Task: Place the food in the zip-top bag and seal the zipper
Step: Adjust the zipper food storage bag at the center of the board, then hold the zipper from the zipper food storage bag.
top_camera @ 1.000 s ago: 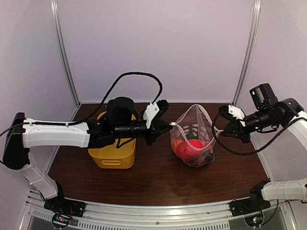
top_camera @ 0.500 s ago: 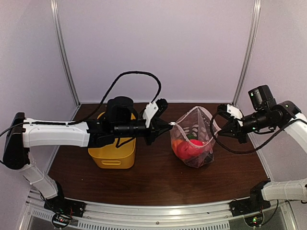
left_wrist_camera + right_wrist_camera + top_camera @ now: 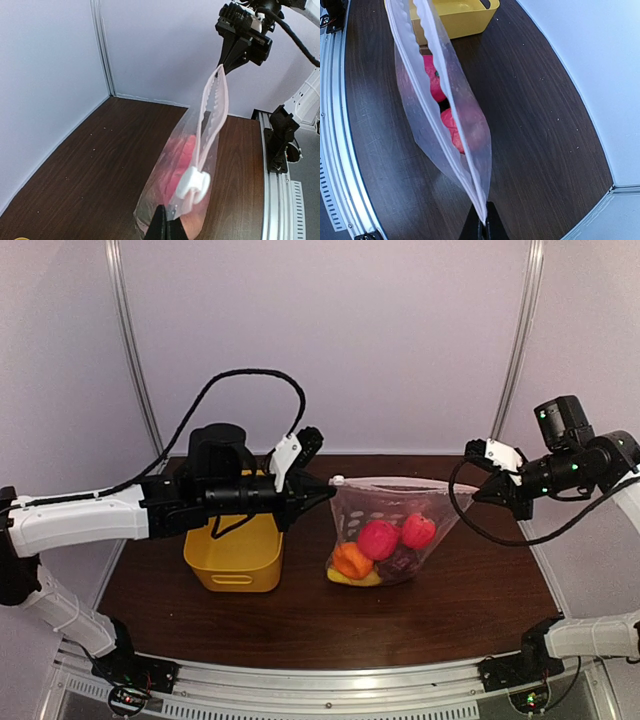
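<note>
The zip-top bag (image 3: 390,530) hangs stretched between my two grippers, its bottom on the table. The food (image 3: 378,538) lies inside: red, orange, yellow and dark purple pieces. My left gripper (image 3: 330,486) is shut on the bag's left top corner (image 3: 176,212), just below a white slider (image 3: 192,184). My right gripper (image 3: 480,492) is shut on the right top corner (image 3: 481,212). The zipper (image 3: 400,481) runs taut between them. Its two strips (image 3: 425,30) still stand a little apart, and red food (image 3: 456,129) shows between them.
A yellow basket (image 3: 235,552) stands left of the bag, under my left arm, and shows at the top of the right wrist view (image 3: 455,15). Dark wooden table (image 3: 470,590) around. White walls and metal posts (image 3: 515,350) close the back and sides.
Both grippers have pulled apart, the left one to the left and the right one to the right. The bag's gaping mouth has drawn into a flat, taut line and the food has spread out.
</note>
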{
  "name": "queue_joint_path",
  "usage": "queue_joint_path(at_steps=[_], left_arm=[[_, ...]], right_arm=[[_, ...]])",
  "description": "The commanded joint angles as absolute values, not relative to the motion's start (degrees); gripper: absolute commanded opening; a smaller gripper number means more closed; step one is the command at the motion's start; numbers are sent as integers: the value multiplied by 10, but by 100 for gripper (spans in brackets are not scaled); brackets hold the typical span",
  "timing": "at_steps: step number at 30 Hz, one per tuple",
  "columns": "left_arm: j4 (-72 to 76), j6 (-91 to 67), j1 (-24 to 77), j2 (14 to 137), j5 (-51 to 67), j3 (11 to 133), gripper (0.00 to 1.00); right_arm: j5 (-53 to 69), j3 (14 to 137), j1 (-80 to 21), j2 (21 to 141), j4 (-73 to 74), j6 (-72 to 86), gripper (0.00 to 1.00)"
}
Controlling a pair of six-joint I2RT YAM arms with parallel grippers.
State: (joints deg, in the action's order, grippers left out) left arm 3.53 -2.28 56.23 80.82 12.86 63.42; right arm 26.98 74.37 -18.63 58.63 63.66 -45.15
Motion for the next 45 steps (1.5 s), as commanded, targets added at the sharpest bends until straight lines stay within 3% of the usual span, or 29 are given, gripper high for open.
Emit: queue_joint_path(at_steps=[1,7,12,21,31,45], left_arm=[[4,-31,557,801,105,643,0],[-22,-28,556,800,104,653,0],[33,-60,556,826,155,650,0],[84,-120,556,847,200,661,0],[81,-168,557,855,218,675,0],[65,-168,557,857,230,687,0]], right_arm=[[275,803,-170,611,675,-463,0],[275,826,-168,633,681,-477,1],[371,824,-172,653,688,-466,38],[377,890,-271,693,618,-398,60],[362,977,-411,799,576,-332,53],[309,1030,-494,874,555,-302,45]])
